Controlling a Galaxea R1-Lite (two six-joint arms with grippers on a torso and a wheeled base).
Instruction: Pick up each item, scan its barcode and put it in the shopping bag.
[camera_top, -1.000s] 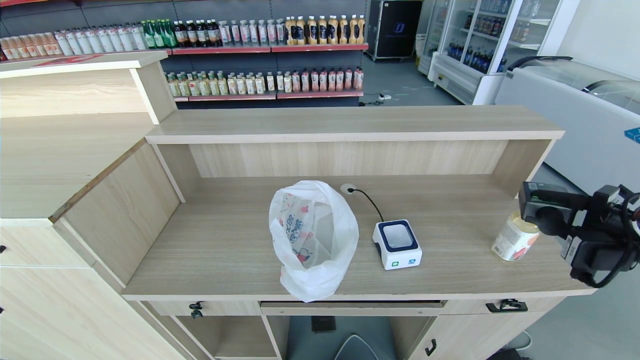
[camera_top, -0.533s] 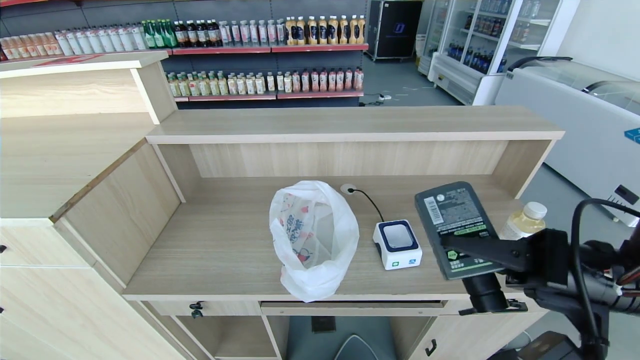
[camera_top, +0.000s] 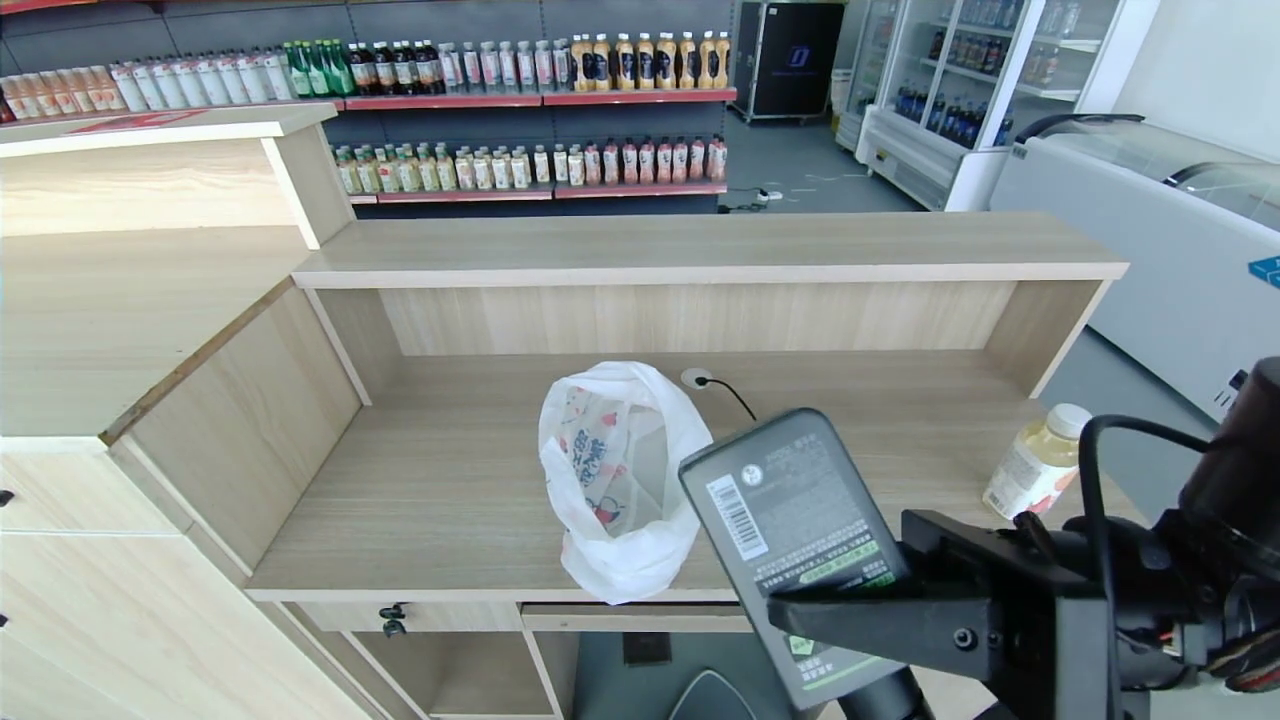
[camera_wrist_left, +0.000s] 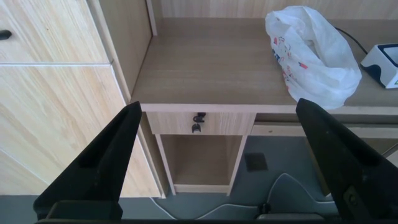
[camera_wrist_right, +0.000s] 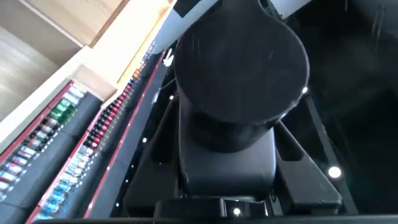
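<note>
Right claw (camera_top: 815, 612): clenching the near end of the dark pack (camera_top: 780, 500), holding it tilted above the worktop (camera_top: 450, 480).
Barcode (camera_top: 737, 516): facing upward, away from the scanner (camera_wrist_left: 385, 62) sitting beside the bag.
Shopping bag (camera_top: 625, 480): standing open at the pack's 9 o'clock, just beside it.
Bottle (camera_top: 1035, 462): waiting at 3 o'clock, well apart.
Left claw (camera_wrist_left: 219, 106): released, hanging off the worktop's front edge.
Risk: the scan is probably failing with the code facing up. Turning a pack pinched by one end is inviting it to pivot or slip.
</note>
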